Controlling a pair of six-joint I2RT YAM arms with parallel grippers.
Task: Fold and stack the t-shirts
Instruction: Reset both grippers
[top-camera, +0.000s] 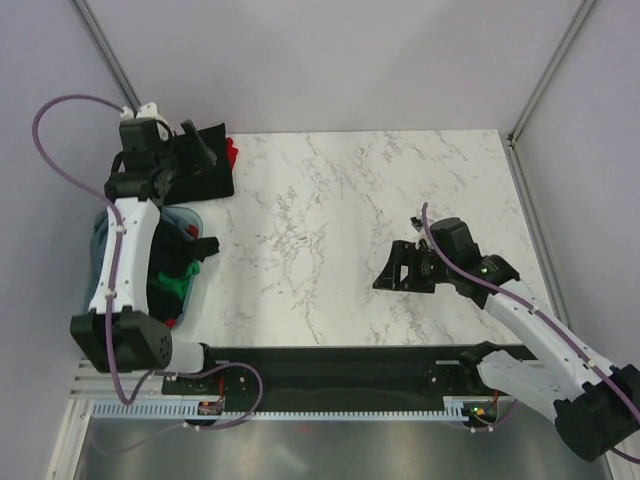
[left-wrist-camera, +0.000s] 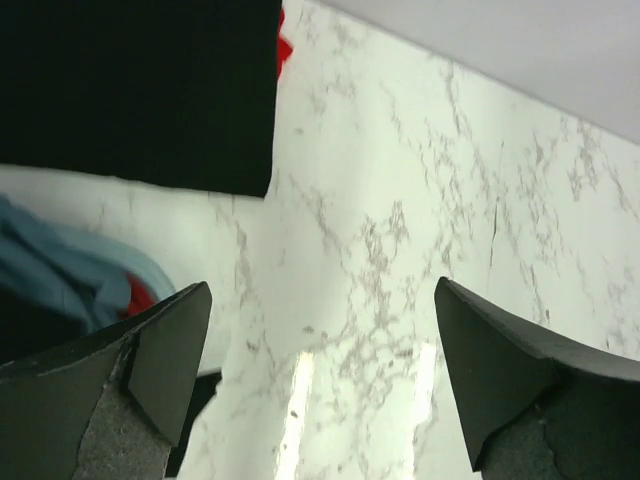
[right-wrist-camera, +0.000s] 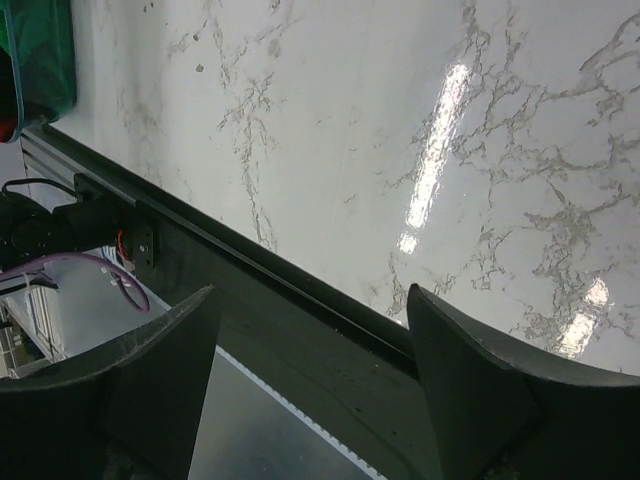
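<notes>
Top view: a white marble table between pale walls. Just beyond the grey-blue tub lies a folded black t-shirt, with a red t-shirt showing at its edge. A green t-shirt waits inside the tub. The left gripper hovers over the stack, and the right gripper sits well right of the tub.

Left wrist view: the jaws are spread wide and empty. It is well clear of the fold and can move to the tub.

Right wrist view: the jaws are apart, holding nothing.
</notes>
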